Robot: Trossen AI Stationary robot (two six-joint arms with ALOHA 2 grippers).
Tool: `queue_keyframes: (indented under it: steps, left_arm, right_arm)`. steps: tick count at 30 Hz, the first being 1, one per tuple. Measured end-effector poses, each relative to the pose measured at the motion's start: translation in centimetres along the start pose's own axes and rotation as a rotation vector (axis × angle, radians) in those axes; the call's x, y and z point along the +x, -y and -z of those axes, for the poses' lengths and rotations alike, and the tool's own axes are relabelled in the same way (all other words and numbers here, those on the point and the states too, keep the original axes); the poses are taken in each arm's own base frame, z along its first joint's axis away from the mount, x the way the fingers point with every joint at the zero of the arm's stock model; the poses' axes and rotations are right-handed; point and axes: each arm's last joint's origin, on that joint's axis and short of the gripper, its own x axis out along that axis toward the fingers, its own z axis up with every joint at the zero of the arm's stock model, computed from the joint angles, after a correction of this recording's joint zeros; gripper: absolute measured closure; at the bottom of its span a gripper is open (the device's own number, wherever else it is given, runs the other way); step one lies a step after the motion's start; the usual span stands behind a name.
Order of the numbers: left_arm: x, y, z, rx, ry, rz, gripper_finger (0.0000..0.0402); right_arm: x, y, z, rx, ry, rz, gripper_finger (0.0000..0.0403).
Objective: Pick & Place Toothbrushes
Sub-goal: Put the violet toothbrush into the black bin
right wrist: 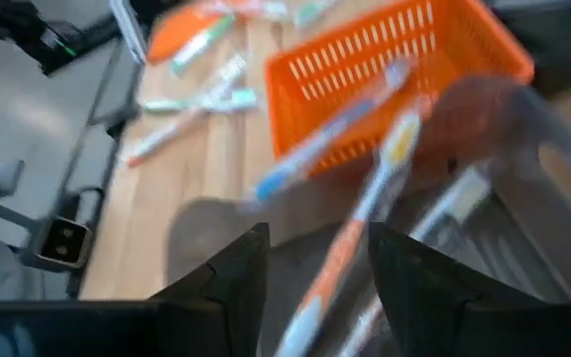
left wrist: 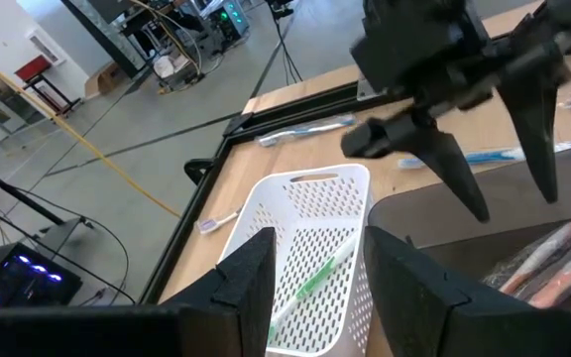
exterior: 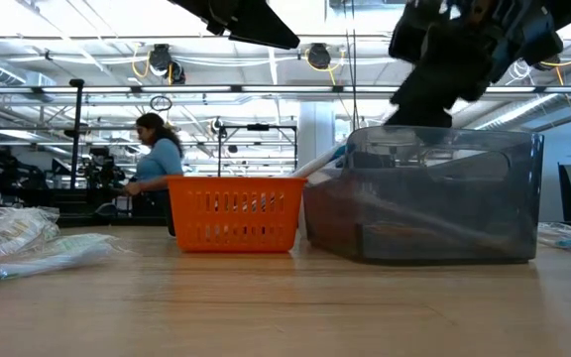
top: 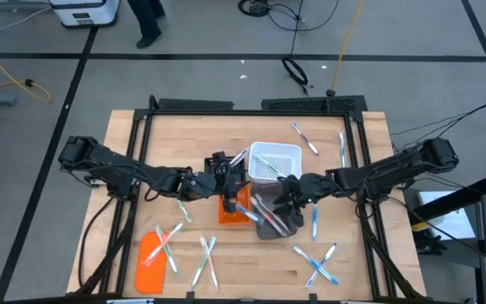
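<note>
we see right gripper (top: 287, 205) over grey bin (top: 274, 221), jaws spread, empty | left gripper (top: 236, 179) at 9 o'clock of white basket (top: 275, 160), jaws spread | toothbrushes (top: 315, 267) scattered

2 dark, matte black jointed arms, the left arm (top: 129, 173) and the right arm (top: 386, 171), are built from slim links and bulkier rounded joint housings. Black cables trail from each base. Each ends in a gripper with 2 wedge-shaped black fingers (left wrist: 251, 288), flat-faced and angular, tapering toward the tips.
</note>
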Motion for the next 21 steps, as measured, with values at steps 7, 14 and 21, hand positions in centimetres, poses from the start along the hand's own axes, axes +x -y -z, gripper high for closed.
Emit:
queue_keyframes:
  steps: [7,14,21]
  left_arm:
    - [0.0,0.0,0.0,-0.001,0.000,0.000,0.0245]
    - [0.0,0.0,0.0,-0.004,0.000,0.000,0.0245]
    - [0.0,0.0,0.0,-0.004,0.000,0.000,0.0245]
  right_arm:
    - [-2.1,-0.1,-1.1,-0.043,0.063,-0.006,0.0249]
    - [-4.3,0.9,-1.3,-0.017,0.043,0.065,0.0265]
    - [-6.8,2.5,-1.2,-0.017,0.030,0.229,0.0278]
